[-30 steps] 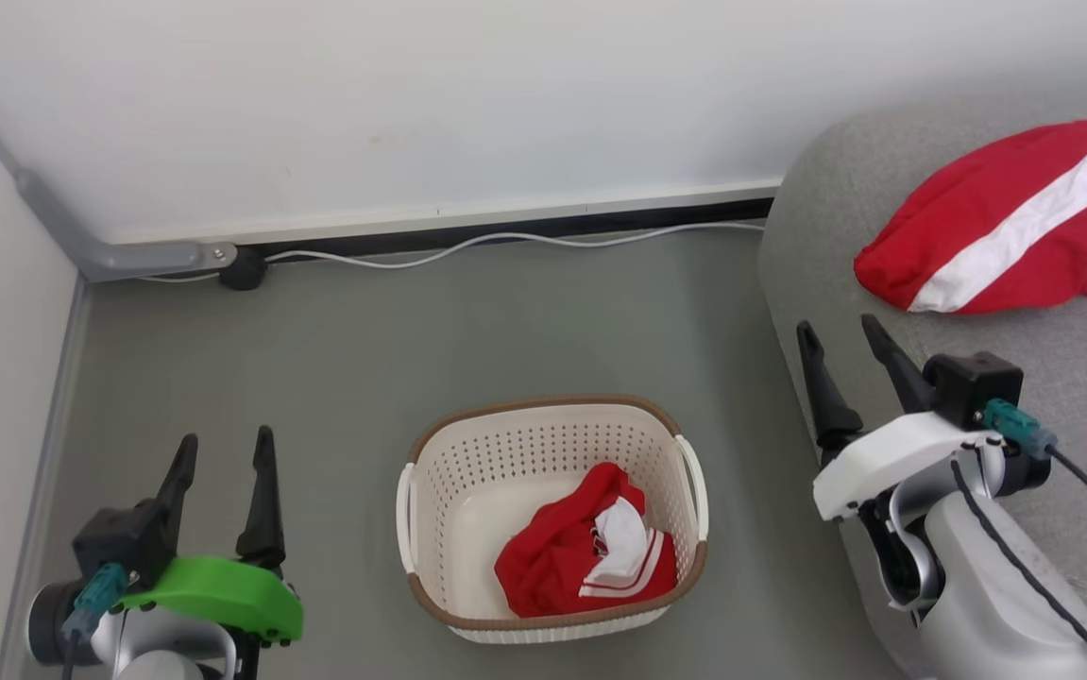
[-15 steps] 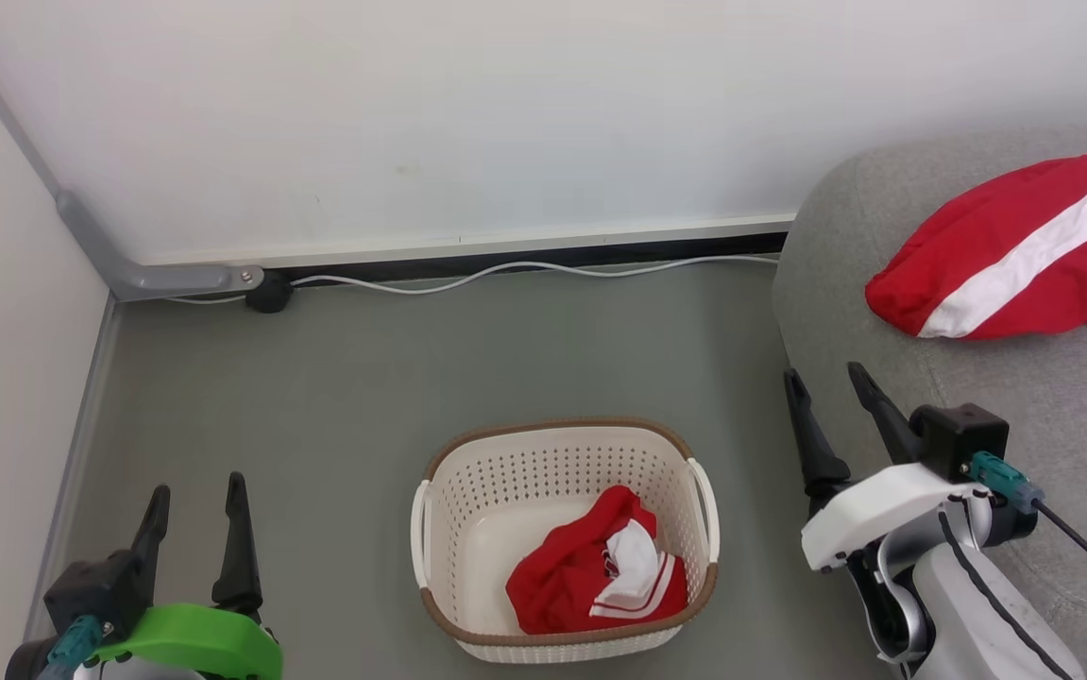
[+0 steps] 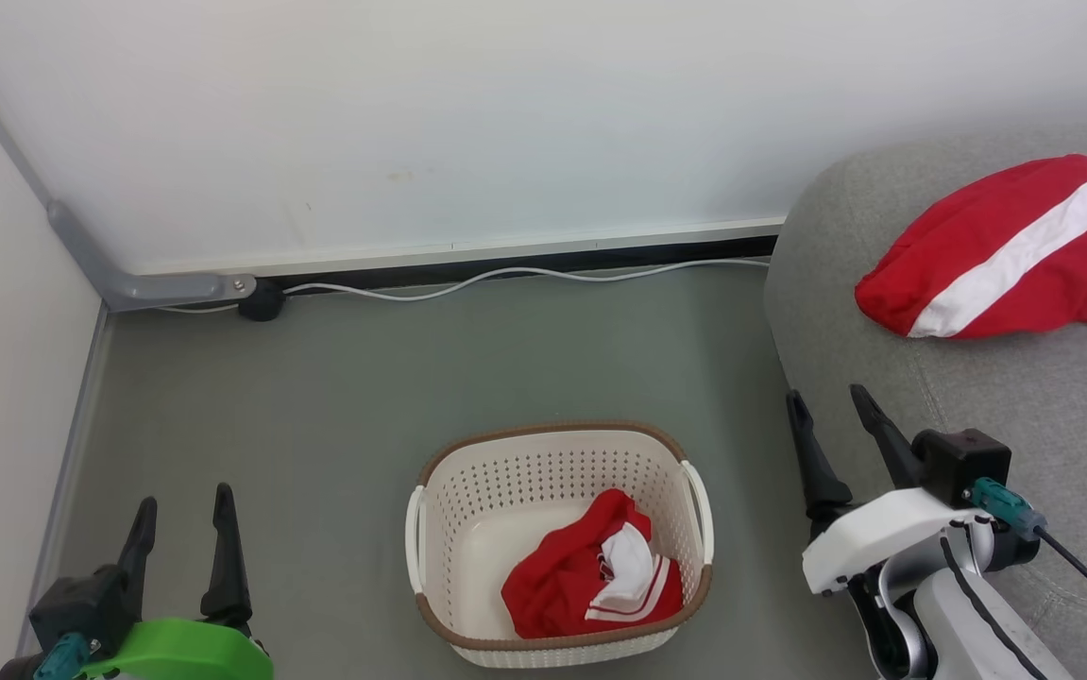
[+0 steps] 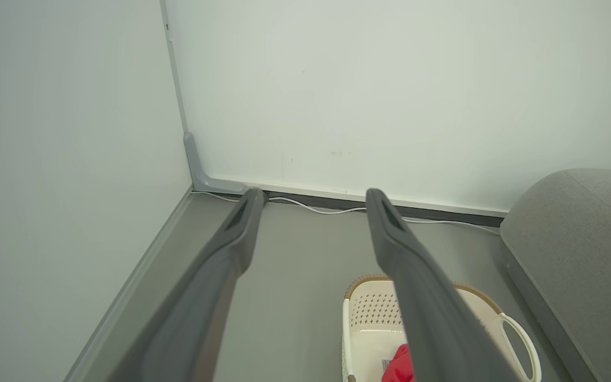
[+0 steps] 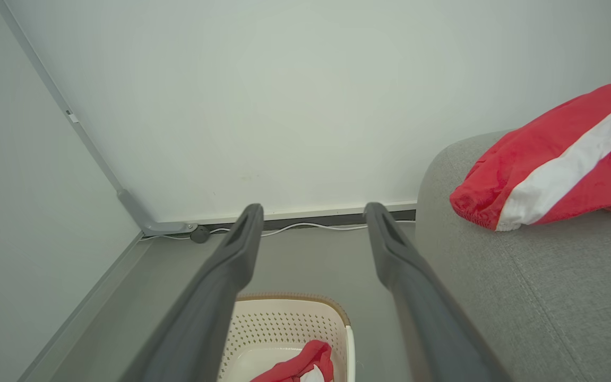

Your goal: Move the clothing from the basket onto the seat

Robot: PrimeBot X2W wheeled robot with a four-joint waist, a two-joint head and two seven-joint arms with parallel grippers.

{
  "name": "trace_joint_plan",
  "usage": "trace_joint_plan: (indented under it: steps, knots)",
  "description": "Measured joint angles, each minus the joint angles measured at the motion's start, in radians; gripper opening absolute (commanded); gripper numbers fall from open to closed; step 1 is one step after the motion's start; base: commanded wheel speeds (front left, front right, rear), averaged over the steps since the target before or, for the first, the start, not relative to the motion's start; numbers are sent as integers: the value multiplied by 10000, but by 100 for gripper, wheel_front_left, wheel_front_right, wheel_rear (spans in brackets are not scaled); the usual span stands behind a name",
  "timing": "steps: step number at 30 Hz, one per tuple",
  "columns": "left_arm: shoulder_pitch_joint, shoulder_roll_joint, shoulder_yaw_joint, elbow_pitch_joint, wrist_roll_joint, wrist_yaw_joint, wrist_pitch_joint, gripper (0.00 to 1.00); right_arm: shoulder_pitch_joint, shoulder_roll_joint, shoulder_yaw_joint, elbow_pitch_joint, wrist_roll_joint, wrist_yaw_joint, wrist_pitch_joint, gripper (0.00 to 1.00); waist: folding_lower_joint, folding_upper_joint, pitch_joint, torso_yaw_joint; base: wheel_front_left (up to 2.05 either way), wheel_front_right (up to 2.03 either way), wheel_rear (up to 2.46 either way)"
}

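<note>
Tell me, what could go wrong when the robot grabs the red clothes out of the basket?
The clothing is bunched against the near wall of the basket, so a hand might pinch that wall and lift the basket too.
Only part might get grabbed, and the rest could snag on the rim.
The right hand hangs close beside the seat and might bump it when swinging over.

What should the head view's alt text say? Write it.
A red-and-white garment lies in a cream basket on the floor; a second garment lies on the grey sofa. The left gripper and right gripper flank the basket, open and empty.
</note>
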Motion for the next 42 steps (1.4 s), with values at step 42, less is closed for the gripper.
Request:
trace_joint_plan:
  steps: [42]
  knots:
    - [258, -167, 318, -357, 468, -251, 0, 100, 231, -82, -192, -825, -6, -163, 0, 100, 1, 0, 647, -132, 0, 0, 0]
